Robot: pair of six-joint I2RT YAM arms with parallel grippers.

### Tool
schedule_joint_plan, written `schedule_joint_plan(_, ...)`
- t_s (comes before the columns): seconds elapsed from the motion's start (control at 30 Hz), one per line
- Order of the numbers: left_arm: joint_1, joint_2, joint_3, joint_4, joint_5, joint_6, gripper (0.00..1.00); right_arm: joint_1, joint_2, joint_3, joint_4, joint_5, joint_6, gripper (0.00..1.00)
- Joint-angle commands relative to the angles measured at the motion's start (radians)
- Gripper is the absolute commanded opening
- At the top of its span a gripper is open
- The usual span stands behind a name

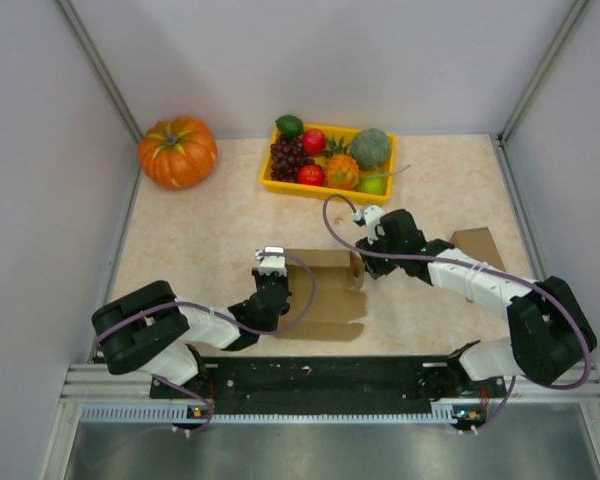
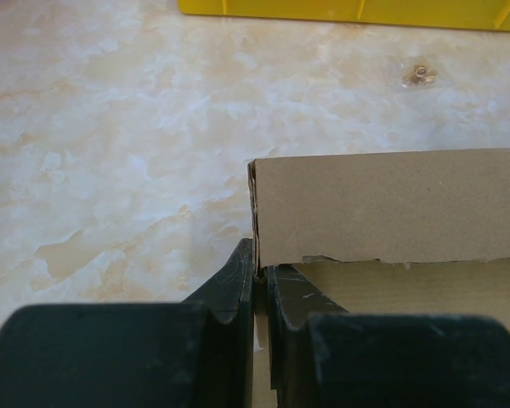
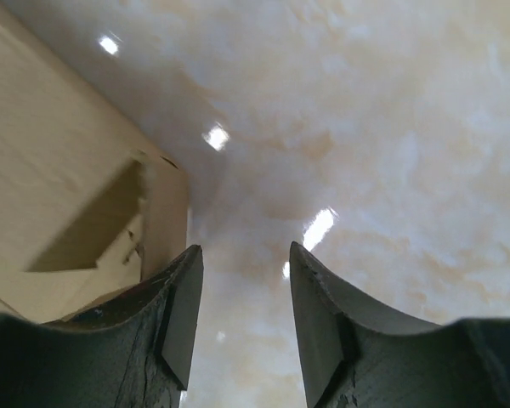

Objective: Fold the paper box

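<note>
The paper box (image 1: 325,290) is a brown cardboard piece lying in the middle of the table, partly raised. My left gripper (image 1: 270,266) is shut on its left edge; in the left wrist view the thin cardboard wall (image 2: 391,204) stands pinched between the black fingers (image 2: 238,280). My right gripper (image 1: 372,250) hovers at the box's right end, open, with only bare table between its fingertips. In the right wrist view the box's end flap (image 3: 93,212) lies just left of the left finger (image 3: 183,297).
A yellow tray (image 1: 325,185) of toy fruit stands at the back centre, and an orange pumpkin (image 1: 177,151) at the back left. A loose piece of cardboard (image 1: 478,243) lies behind the right forearm. Grey walls close in both sides.
</note>
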Motion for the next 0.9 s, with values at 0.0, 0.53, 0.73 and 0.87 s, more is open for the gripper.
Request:
schedule_joint_plan(0.0, -0.004, 0.007, 0.006, 0.055, 0.018, 0.006, 0.0, 0.048, -0.038, -0.06, 0.265, -0.152, -0.164, 0.46)
schedule_joint_plan(0.53, -0.004, -0.007, 0.012, 0.032, 0.012, 0.009, 0.0, 0.173, -0.074, -0.058, 0.166, -0.175, -0.175, 0.52)
schedule_joint_plan(0.73, -0.004, -0.012, 0.007, 0.024, 0.012, 0.0, 0.0, 0.177, -0.1, -0.112, 0.308, -0.172, -0.08, 0.54)
schedule_joint_plan(0.87, -0.004, -0.018, 0.007, 0.02, 0.009, -0.017, 0.0, 0.195, -0.074, -0.114, 0.379, 0.008, 0.015, 0.5)
